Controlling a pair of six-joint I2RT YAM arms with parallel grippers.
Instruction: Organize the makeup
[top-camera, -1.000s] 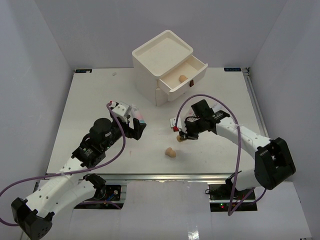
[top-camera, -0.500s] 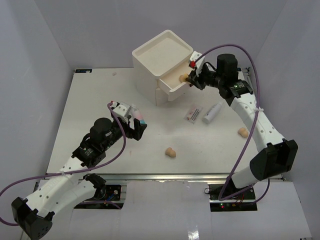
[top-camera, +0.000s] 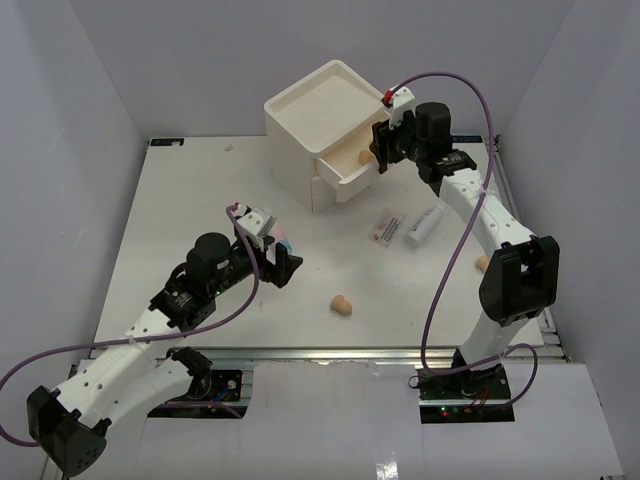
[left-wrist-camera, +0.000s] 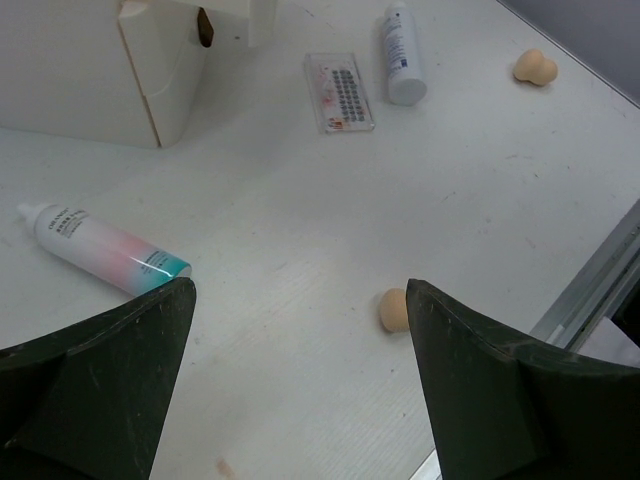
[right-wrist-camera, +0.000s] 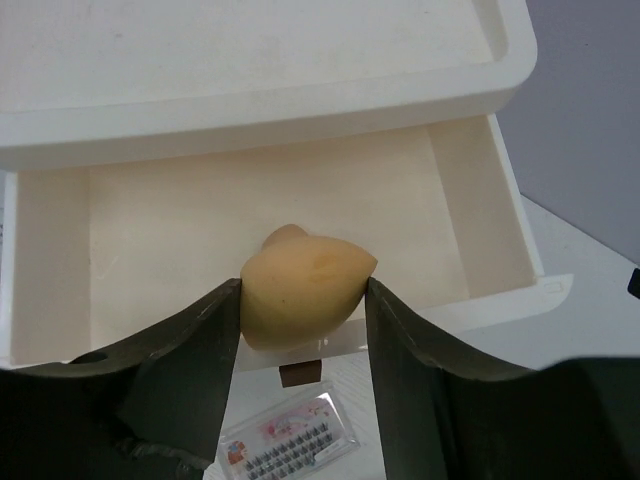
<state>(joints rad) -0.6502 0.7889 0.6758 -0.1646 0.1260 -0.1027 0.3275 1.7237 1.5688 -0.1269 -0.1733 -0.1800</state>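
My right gripper (top-camera: 381, 152) is opening to let go of a tan egg-shaped sponge (right-wrist-camera: 305, 285) over the open top drawer (right-wrist-camera: 270, 190) of the white box (top-camera: 325, 115). A tan lump just behind it may be another sponge lying in the drawer. My left gripper (top-camera: 285, 262) is open and empty above the table, with the pink tube with teal cap (left-wrist-camera: 105, 252) at its left and a sponge (left-wrist-camera: 393, 308) by its right finger. A red-printed packet (top-camera: 385, 224), a white bottle (top-camera: 424, 227) and another sponge (top-camera: 484, 263) lie right of centre.
The box's dark red drawer handle (right-wrist-camera: 300, 374) shows below the sponge between my right fingers, with the packet (right-wrist-camera: 290, 445) on the table under it. The table's metal front edge (left-wrist-camera: 590, 290) runs close to the near sponge (top-camera: 342, 305).
My right gripper has carried a sponge from mid-table up to the open drawer, uncovering the packet and bottle. My left gripper has shifted slightly right, still open.
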